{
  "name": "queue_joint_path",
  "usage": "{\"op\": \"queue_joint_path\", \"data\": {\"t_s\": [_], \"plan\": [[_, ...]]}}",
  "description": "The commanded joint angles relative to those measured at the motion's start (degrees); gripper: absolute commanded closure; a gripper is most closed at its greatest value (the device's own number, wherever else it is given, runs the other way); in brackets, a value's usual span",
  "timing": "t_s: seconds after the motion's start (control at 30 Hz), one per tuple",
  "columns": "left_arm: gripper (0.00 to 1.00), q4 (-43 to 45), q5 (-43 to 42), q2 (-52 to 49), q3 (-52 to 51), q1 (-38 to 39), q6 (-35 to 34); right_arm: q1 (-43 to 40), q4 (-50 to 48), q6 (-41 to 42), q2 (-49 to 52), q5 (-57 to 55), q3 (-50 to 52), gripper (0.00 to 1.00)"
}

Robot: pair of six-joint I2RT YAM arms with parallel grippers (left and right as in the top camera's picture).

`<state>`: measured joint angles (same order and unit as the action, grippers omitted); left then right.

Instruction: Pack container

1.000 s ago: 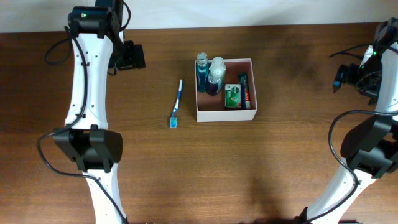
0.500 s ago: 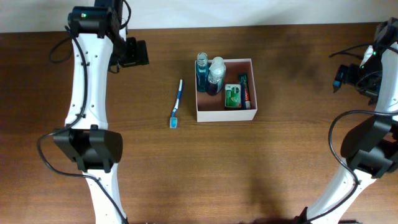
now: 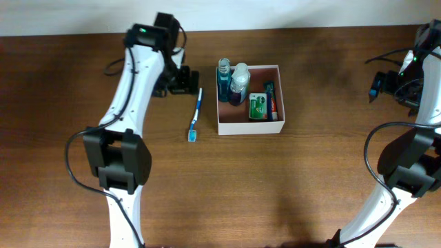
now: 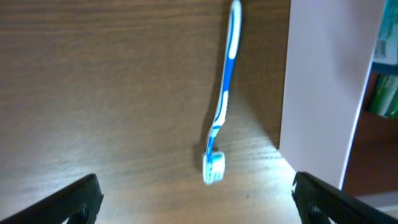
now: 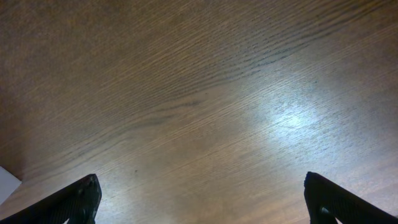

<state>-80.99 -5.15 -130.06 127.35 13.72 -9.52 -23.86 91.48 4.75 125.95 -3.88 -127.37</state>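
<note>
The container [image 3: 249, 128] is a square box with white walls and a pinkish-brown inside, at the table's middle. Inside it stand a blue bottle [image 3: 224, 80] and a clear bottle [image 3: 240, 83], next to a green packet [image 3: 258, 106] and a dark tube [image 3: 270, 98]. A blue and white toothbrush [image 3: 196, 114] lies on the table just left of the box. My left gripper [image 3: 182, 81] hovers open beside its handle end. In the left wrist view the toothbrush [image 4: 222, 99] lies ahead of the open left gripper [image 4: 196, 202], the container's white wall [image 4: 317, 93] to its right. My right gripper [image 3: 377, 85] is open at the far right.
The right wrist view shows only brown wood between the wide-apart fingers of the right gripper [image 5: 202, 202], with a white corner [image 5: 6, 178] at the lower left edge. The table's back edge runs just behind both arms.
My left arm has swung right from the far left to just beside the toothbrush's handle end. The right arm, the toothbrush and the container have not moved.
</note>
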Motion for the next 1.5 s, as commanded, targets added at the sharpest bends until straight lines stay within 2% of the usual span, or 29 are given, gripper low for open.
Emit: {"op": "queue_joint_path", "data": {"t_s": [0.0,0.4,0.53,0.8,1.47], "plan": [[0.01,2.8,0.7,0.4,-3.1,0.0,3.0,0.2,0.0,0.6,-2.1,-0.7,0.3,0.01],[0.01,15.1,1.9,0.2,-15.1,0.9,4.0,0.2,0.0,0.6,-2.1,-0.7,0.3,0.01],[0.05,18.1,2.0,0.2,-16.7,1.6,4.0,0.2,0.0,0.6,-2.1,-0.7,0.3,0.01],[0.06,19.1,8.1,-1.1,-16.7,4.6,4.0,0.2,0.0,0.6,-2.1,-0.7,0.3,0.01],[0.06,20.3,6.6,-6.2,-16.7,5.1,3.6,0.2,0.0,0.6,-2.1,-0.7,0.3,0.01]]}}
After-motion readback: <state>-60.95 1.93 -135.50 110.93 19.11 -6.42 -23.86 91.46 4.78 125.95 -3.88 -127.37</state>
